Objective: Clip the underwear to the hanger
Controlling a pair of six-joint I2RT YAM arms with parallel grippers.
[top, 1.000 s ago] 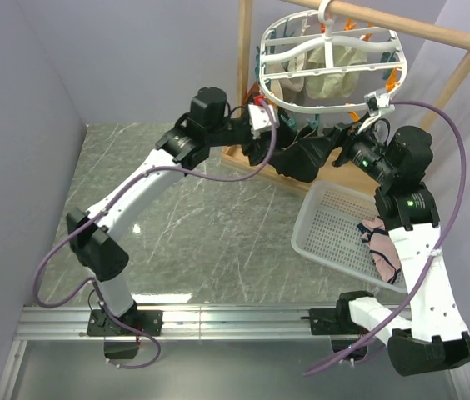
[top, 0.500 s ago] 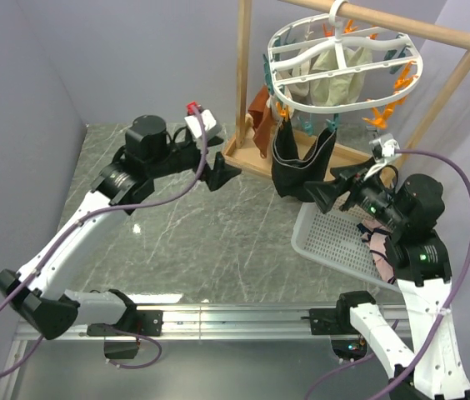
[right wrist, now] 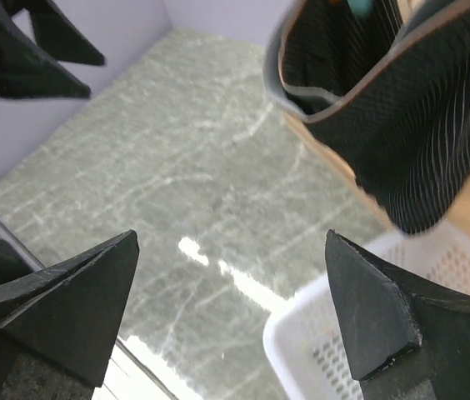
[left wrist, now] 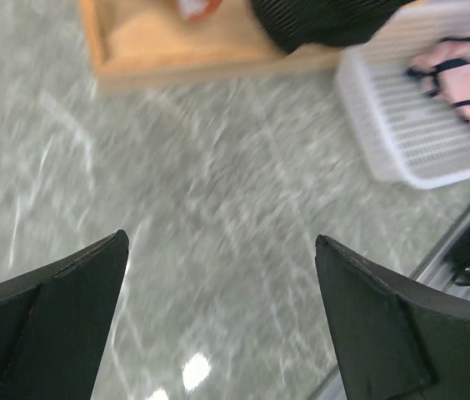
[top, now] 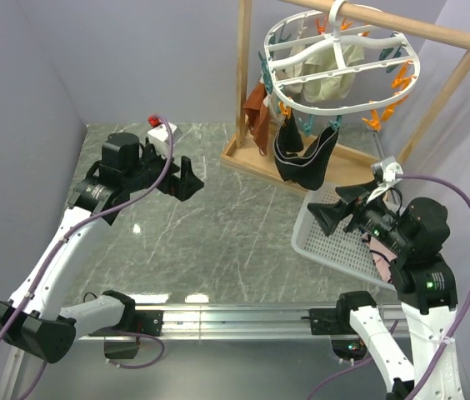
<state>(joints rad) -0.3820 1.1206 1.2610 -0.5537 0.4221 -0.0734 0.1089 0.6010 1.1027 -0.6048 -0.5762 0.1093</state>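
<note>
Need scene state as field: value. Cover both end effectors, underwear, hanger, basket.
hanger: white oval rack, hooked on wooden rail; cream cloth on it
underwear: black, pinstriped, hangs below hanger by two upper corners
left end effector: open, empty, above table
right end effector: open, empty, near basket
basket: white, holds pink garment
</note>
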